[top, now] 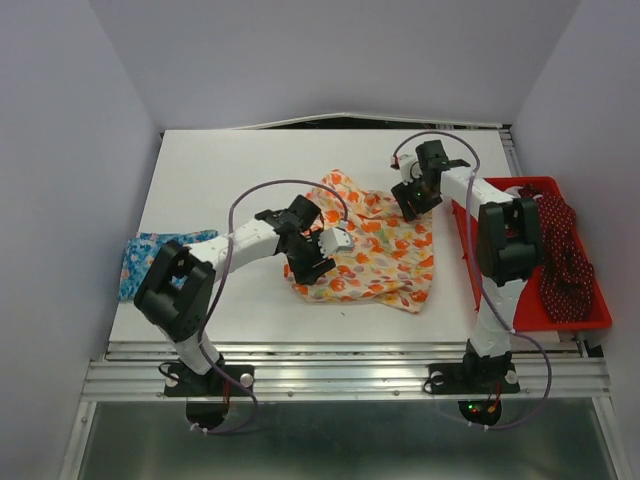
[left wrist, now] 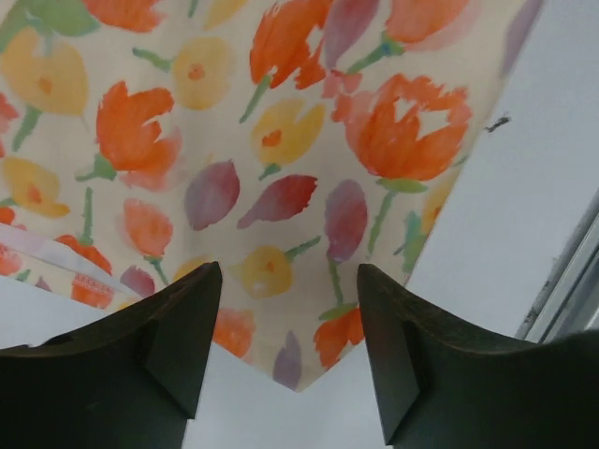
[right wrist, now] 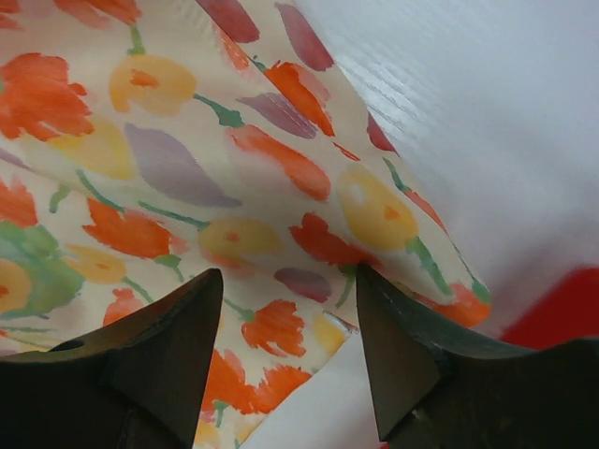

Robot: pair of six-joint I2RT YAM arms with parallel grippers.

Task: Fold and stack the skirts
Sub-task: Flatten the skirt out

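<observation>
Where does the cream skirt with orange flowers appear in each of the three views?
Top external: cream skirt in the middle of the picture.
Left wrist: it fills the upper part, one corner pointing down.
Right wrist: it fills the left and centre.
Shared landmark: the white table, bare beside the skirt in all views.

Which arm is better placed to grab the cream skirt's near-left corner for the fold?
Left, likely: the left gripper, open, hangs over that corner of the cream skirt, which shows between its fingers; the right gripper, also open, is at the far-right edge.
</observation>
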